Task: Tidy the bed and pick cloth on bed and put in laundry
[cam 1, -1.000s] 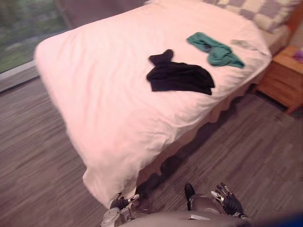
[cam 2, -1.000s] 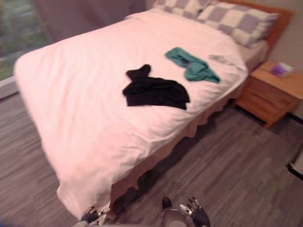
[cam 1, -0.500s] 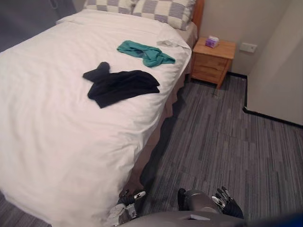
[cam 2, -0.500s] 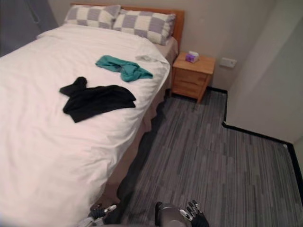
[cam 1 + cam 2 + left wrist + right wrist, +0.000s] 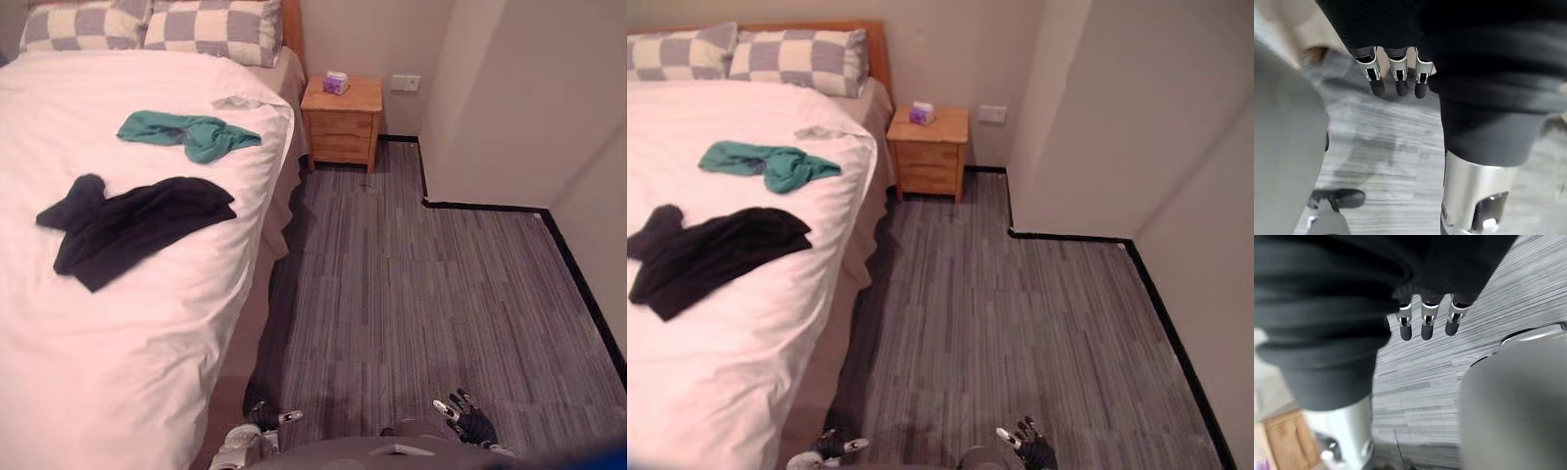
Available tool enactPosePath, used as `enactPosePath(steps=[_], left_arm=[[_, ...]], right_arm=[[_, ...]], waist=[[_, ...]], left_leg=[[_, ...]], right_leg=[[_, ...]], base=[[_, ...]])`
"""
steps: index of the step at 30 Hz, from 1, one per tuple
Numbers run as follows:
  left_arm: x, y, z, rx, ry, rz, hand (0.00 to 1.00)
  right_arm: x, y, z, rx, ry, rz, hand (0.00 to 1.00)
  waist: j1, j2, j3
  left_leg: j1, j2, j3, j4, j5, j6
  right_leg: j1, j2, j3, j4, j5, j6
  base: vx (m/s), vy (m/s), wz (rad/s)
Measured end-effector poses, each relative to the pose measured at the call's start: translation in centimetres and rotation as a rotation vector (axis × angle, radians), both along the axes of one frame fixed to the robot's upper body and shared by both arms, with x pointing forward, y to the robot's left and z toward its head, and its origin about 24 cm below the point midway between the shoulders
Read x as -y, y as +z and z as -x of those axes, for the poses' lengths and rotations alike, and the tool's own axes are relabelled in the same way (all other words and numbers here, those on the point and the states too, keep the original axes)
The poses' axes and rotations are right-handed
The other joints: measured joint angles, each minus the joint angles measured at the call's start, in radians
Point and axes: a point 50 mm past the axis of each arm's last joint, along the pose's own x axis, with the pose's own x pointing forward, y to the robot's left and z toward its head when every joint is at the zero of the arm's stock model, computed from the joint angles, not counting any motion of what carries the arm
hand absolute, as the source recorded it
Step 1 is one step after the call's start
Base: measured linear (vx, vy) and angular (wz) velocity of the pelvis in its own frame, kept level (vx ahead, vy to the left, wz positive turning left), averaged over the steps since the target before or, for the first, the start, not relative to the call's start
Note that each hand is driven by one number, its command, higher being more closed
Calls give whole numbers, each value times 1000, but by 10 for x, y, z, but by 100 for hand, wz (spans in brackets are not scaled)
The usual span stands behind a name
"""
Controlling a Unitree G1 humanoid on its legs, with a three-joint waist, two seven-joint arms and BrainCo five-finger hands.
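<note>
A crumpled black cloth (image 5: 132, 225) lies spread on the white duvet of the wooden-framed bed (image 5: 108, 362), at about nine o'clock in the head view and near the mattress's floor-side edge. At one o'clock from it, apart from it, lies a twisted teal cloth (image 5: 186, 132). Just past that, toward two o'clock, is a small pale scrap (image 5: 238, 102), too small to identify. Two grey-and-cream checked pillows (image 5: 211, 29) rest against the headboard at eleven o'clock.

At twelve o'clock a light wooden nightstand (image 5: 341, 122) stands beside the bed head with a small purple box (image 5: 336, 82) on top. The grey striped carpet (image 5: 421, 294) runs from there toward the bottom of the view.

The left hand (image 5: 1397, 73) hangs low at seven o'clock and the right hand (image 5: 1427, 320) at five o'clock. Each has its fingers straight and relaxed over the carpet, with nothing in its grasp. Both are well away from either cloth.

My reading is that this is the approach step and no garment has yet been picked up. The next move calls for closing in on the bed's side and raising an arm over the duvet. The black cloth is the nearer of the two, so the fingers should gather that one first. The loose fabric needs a bunched grip so that no sleeve trails. Carrying it to the laundry comes after.
</note>
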Motion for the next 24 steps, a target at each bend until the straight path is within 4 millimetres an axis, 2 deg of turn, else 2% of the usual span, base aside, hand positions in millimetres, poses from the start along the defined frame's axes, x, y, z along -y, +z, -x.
enactPosePath(steps=[2, 3, 5, 8, 9, 14, 17, 18, 19, 21, 24], left_arm=[[1, 0, 1, -14, -32, -5, 0], [-1, 0, 1, -22, -47, -14, 0], [-8, 1, -2, -23, -52, -35, 0], [-9, 1, -4, -25, -58, -39, 0], [-2, -1, -4, -135, -65, 14, 0], [-3, -1, -4, -135, -63, 14, 0], [-3, -1, -2, -102, -21, 29, 0], [-7, 1, -5, -47, 27, 34, 0], [-9, 3, -9, 0, 56, 36, 0], [-19, 7, -12, 78, 122, 23, 0], [-25, 7, -2, 107, 196, 25, 0]], right_arm=[[-2, -2, -1, -39, 10, 7, 0], [-4, -3, -1, -50, 22, 9, 0], [-7, -5, -1, -91, 41, 16, 0], [-6, -6, -2, -121, 67, 36, 0], [4, -6, -12, -162, 121, 134, 0], [4, -6, -8, -171, 119, 133, 0], [5, -6, -4, -146, 114, 129, 0], [4, -4, -5, -104, 90, 107, 0], [2, -3, -5, -81, 75, 87, 0], [0, -2, -5, -49, 63, 60, 0], [-1, 2, -8, 6, 65, 53, 0]], waist=[[1, 5, -9], [1, -7, -9], [17, -19, -6], [25, -21, -2], [19, 21, 20], [19, 10, 25], [15, 8, 16], [18, 8, 24], [23, -13, 42], [28, -30, 48], [21, -33, 45]], left_leg=[[6, 2, -4, 29, 5, 1], [-3, 1, -6, 47, 5, 1], [-49, -5, -60, 141, 2, 6], [-64, -10, -118, 182, 0, 11], [-15, 29, -278, 96, 22, -15], [-19, 30, -281, 93, 24, -13], [-60, 35, -272, 71, 23, -11], [-94, 50, -238, 71, 11, -3], [-111, 52, -224, 92, -4, 1], [-151, 59, -184, 169, -65, 4], [-208, 92, -129, 293, -147, 16]], right_leg=[[33, 2, 12, -53, 23, 23], [40, 4, 23, -84, 36, 38], [64, 0, 66, -154, 86, 38], [75, 1, 100, -199, 119, 44], [130, 75, 111, -378, 242, 17], [125, 71, 98, -378, 232, 12], [81, 65, 49, -355, 228, 13], [3, 57, 12, -248, 178, 15], [-52, 41, -11, -147, 132, 12], [-133, 12, -51, 7, 64, 3], [-231, -2, -69, 182, -4, -21]], base=[[-10, -22, -20], [-29, -13, -23], [7, -7, -38], [-15, -2, -43], [-17, 22, -4], [-42, 31, 8], [-78, 38, 43], [-126, 34, 32], [-136, 21, 17], [-58, -29, -41], [53, -60, -54]])
